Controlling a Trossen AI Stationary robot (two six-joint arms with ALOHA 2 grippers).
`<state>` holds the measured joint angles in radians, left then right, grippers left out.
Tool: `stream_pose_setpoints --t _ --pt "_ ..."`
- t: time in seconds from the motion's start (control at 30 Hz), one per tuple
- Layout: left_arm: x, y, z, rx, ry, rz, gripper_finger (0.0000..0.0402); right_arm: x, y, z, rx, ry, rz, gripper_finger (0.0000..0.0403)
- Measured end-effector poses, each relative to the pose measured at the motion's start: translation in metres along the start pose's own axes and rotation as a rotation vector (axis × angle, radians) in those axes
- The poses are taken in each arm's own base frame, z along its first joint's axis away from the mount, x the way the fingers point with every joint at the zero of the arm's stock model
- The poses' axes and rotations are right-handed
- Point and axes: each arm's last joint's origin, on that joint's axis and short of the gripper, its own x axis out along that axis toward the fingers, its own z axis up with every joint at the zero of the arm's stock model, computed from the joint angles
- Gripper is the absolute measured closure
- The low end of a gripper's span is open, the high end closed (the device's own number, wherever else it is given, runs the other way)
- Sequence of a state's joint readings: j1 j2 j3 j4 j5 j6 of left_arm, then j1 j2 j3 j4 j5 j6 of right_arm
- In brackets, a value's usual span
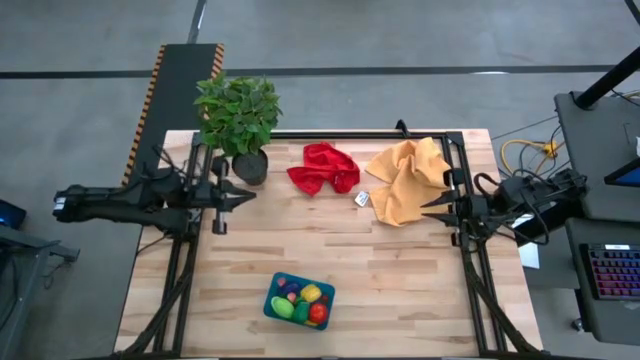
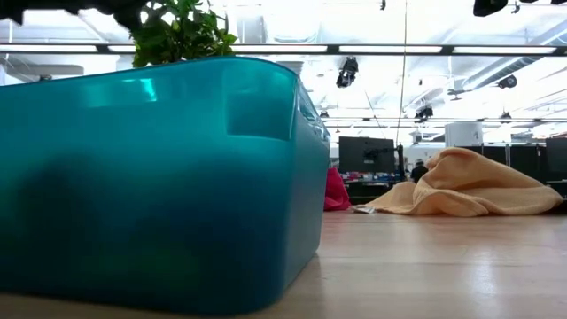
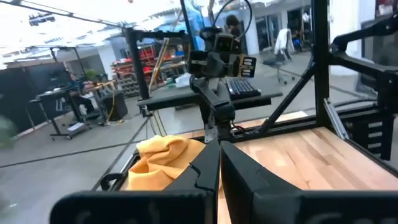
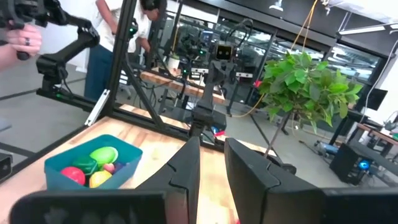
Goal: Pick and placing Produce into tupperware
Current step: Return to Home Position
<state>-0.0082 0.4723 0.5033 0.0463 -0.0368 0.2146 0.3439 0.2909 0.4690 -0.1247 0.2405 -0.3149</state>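
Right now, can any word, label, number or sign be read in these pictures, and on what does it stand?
None can be read.
The white tag beside the yellow cloth: too small to read.
The striped strip behind the table: only yellow and black bars, no letters.
The tupperware: no label shows.

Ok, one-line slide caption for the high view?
Toy produce lying in the teal tupperware on the table; left tool and right tool at opposite sides.
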Motion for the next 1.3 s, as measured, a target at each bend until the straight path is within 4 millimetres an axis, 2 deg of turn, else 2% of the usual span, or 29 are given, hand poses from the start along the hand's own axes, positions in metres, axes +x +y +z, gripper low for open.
stream_pose_setpoints --t 0.33,0.5,0.7,1.07,1.3 --pt "-0.038 -0.005 -0.039 -0.036 -0.069 0.093 0.0401 0.0 0.0 0.0 0.009 0.0 0.001 0.0335" --pt "-0.046 -0.007 -0.054 -0.061 -0.085 0.123 0.0401 0.0 0.0 -0.001 0.008 0.003 0.002 0.0335" --pt "-0.046 -0.009 -0.068 -0.078 -0.058 0.142 0.0401 0.0 0.0 -0.002 0.016 0.019 -0.022 0.0335" --pt "-0.037 -0.015 -0.099 -0.147 0.098 0.159 0.0401 0.0 0.0 -0.005 0.017 0.047 -0.038 0.0335" --pt "-0.037 -0.02 -0.122 -0.152 0.059 0.175 0.0401 0.0 0.0 -0.006 0.051 0.053 -0.038 0.0335"
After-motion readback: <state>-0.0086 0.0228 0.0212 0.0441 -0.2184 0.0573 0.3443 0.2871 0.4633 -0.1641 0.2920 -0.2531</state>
